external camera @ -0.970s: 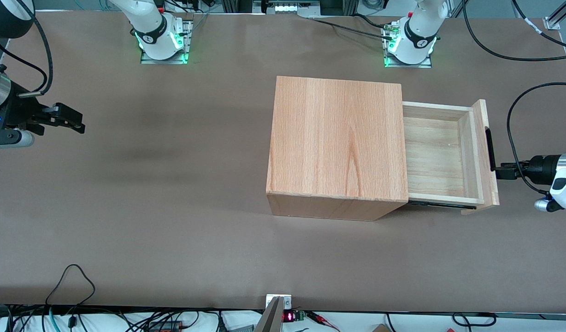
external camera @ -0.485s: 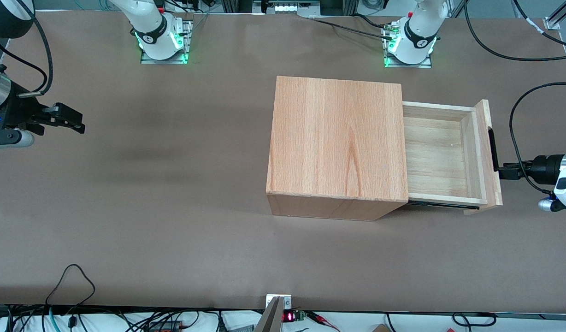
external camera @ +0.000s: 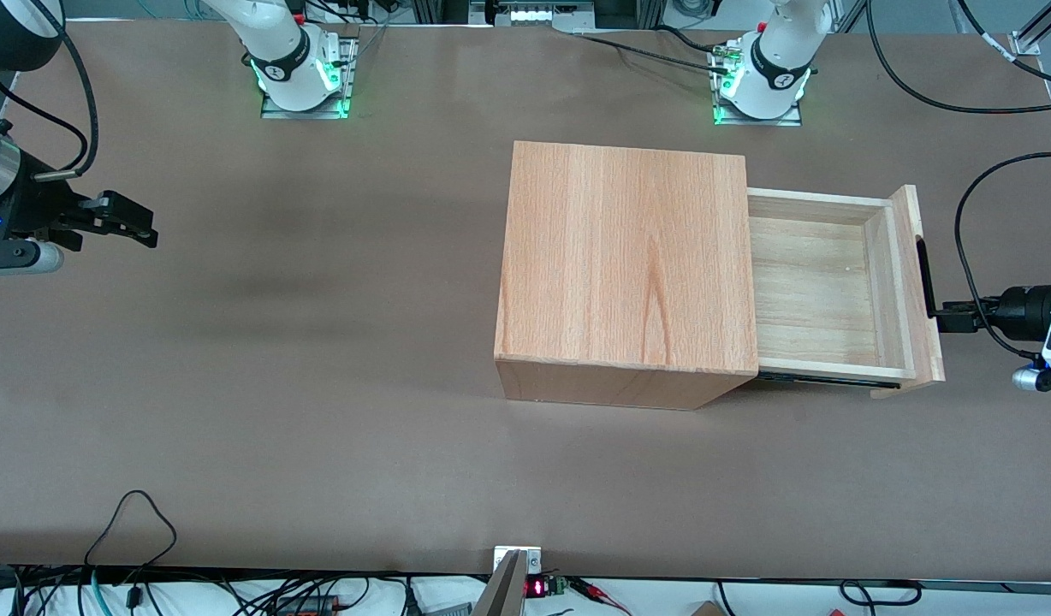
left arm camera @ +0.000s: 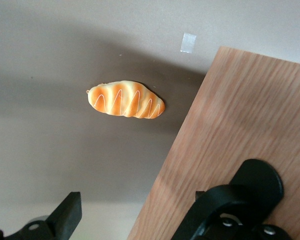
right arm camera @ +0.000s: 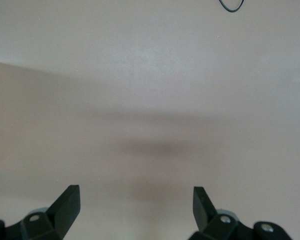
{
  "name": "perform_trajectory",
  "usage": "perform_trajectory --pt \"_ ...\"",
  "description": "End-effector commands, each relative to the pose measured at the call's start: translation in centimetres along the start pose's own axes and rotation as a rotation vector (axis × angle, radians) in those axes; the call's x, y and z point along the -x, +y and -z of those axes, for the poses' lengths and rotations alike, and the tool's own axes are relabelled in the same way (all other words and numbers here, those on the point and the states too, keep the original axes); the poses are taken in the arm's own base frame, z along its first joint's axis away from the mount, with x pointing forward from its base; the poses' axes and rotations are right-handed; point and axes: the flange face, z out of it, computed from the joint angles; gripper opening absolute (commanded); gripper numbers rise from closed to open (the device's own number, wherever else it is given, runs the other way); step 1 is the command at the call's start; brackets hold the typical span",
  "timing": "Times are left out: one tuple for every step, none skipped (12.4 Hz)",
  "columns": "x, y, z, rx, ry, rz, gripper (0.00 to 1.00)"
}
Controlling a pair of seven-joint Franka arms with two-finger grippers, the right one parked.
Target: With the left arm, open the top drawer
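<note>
Front and wrist views. The top drawer, a shallow pale-wood tray with visible grain, stands drawn out of the plain box casing toward the working arm's end of the matte brown table. Its flat front panel carries 1 slim black bar handle. The left arm holds its black gripper pointing steeply down at the handle. The 2 fingers are spread wide and clamp nothing; 1 lies against the handle's rounded black mount. A glossy orange loaf-shaped object with white stripes lies on the table near a pale tape square.
</note>
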Motion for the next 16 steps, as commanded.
perform_trajectory --pt "-1.3 0.5 1.7 -0.02 0.074 0.019 1.0" --pt "-1.3 0.7 1.7 -0.017 0.075 0.014 1.0" --pt "-1.3 0.7 1.7 -0.014 0.073 0.013 1.0" --pt "-1.3 0.9 1.7 0.005 0.075 0.016 1.0" --pt "-1.3 1.0 1.9 0.011 0.078 0.009 1.0" --pt "-1.3 1.1 2.5 0.009 0.088 0.002 1.0" --pt "-1.2 1.4 2.8 0.005 0.093 -0.008 1.0" --pt "-1.2 1.5 2.8 0.008 0.093 -0.021 1.0" --pt "-1.2 1.4 2.8 0.01 0.092 -0.036 1.0" --pt "-1.1 1.5 2.9 0.01 0.092 -0.045 1.0" --pt "-1.1 1.6 2.9 0.011 0.089 -0.045 1.0" --pt "-1.0 1.7 2.9 0.012 0.082 -0.049 1.0" --pt "-1.0 1.7 2.9 0.013 0.081 -0.049 1.0" --pt "-0.9 1.7 2.9 0.014 0.079 -0.05 1.0" --pt "-0.9 1.7 2.9 0.014 0.076 -0.062 1.0" --pt "-0.9 1.6 2.9 0.013 0.075 -0.087 1.0"
